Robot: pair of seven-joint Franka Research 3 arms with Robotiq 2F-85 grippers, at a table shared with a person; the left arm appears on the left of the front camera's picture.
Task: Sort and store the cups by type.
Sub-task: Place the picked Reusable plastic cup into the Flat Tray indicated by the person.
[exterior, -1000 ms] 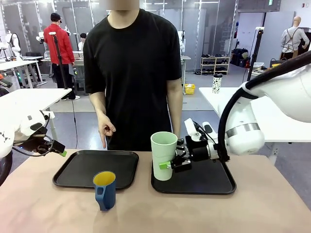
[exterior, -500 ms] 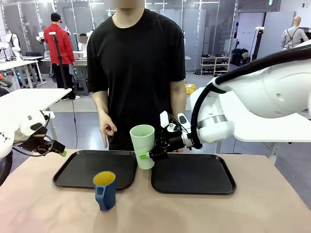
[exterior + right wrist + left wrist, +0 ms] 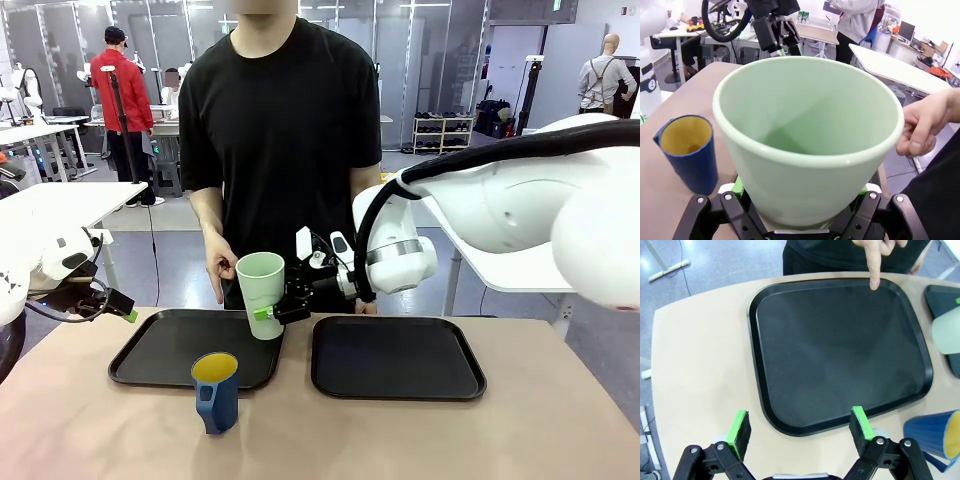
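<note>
The right gripper [image 3: 270,312] is in the middle of the front view; its two green pads squeeze the low part of the pale green tumbler [image 3: 261,285], one on each side. The tumbler is up in the air and leans a little; it hangs by the far right corner of the left tray [image 3: 160,345], close to the gap between the two trays. In the right wrist view the tumbler [image 3: 810,150] looks big and you can see down into it; there is nothing inside.

The left tray has nothing on it, so there is lots of room there; the right tray [image 3: 398,358] is bare too. The two trays lie side by side with a thin strip of table [image 3: 400,440] between them.

The dark blue mug [image 3: 216,390] stands upright on the table, just in front of the near edge of the left tray; its inside is yellow.

The person's hand [image 3: 220,268] is at the far edge of the left tray, just left of the tumbler; one finger points down at the tray.

The left gripper [image 3: 120,305] is at the left side of the front view, above the table edge and well apart from the cups; in the left wrist view its pads [image 3: 740,427] are spread wide with nothing between them.
</note>
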